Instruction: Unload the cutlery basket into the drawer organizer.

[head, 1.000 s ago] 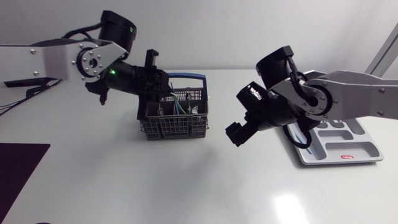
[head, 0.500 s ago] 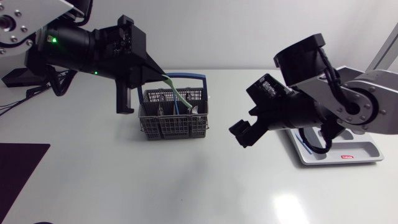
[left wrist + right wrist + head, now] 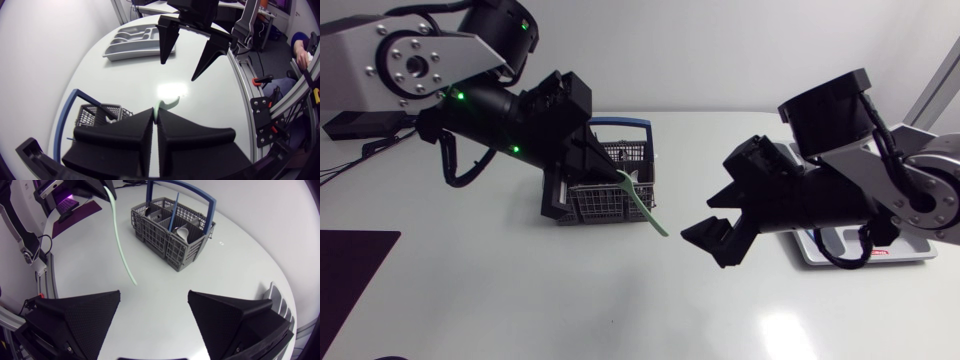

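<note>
- Now, centre-left of frame: left gripper (image 3: 612,170) clamped tight on green utensil (image 3: 646,208), which slants out past the basket (image 3: 595,205).
- Centre-right: right gripper (image 3: 700,217) spread wide, empty, near the utensil's tip.

Looking like a robotics lab: hanging two silver-grey robot arms, left arm (image 3: 380,60) and right arm (image 3: 930,190), over a plain white bench (image 3: 570,300), edging it with bare aluminium framing rail (image 3: 243,85) off beside the right pincer.
</note>
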Tool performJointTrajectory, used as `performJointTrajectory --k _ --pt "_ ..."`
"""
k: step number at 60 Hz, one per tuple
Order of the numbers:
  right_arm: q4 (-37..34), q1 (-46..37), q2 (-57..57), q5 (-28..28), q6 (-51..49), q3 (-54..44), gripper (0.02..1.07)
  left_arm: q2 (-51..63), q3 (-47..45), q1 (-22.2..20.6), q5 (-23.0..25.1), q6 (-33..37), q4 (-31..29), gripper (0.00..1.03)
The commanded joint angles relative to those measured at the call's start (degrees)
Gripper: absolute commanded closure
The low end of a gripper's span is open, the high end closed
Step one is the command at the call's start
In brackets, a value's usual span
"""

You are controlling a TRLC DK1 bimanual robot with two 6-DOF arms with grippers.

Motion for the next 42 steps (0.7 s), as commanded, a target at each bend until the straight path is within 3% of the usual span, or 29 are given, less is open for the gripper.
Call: performJointTrajectory --k 1,18,34,42 --pt "0.12 0.72 1.29 -1.77 -1.41 -1.48 0.14 2.54 -1.24 0.37 2.44 -0.95 -1.82 1.0" --pt "1.0 3.62 5.95 -6.51 -2.2 -0.33 0.23 6.41 -0.71 -0.34 6.04 -0.69 -4.28 1.0" --pt "2.23 6.34 9.9 -7.3 -2.29 1.16 0.58 7.64 -0.36 -1.21 7.01 -0.77 -5.07 1.0" --pt "2.5 6.87 11.48 -7.39 -2.03 1.86 0.67 7.64 0.17 -1.04 8.07 -0.77 -6.04 1.0"
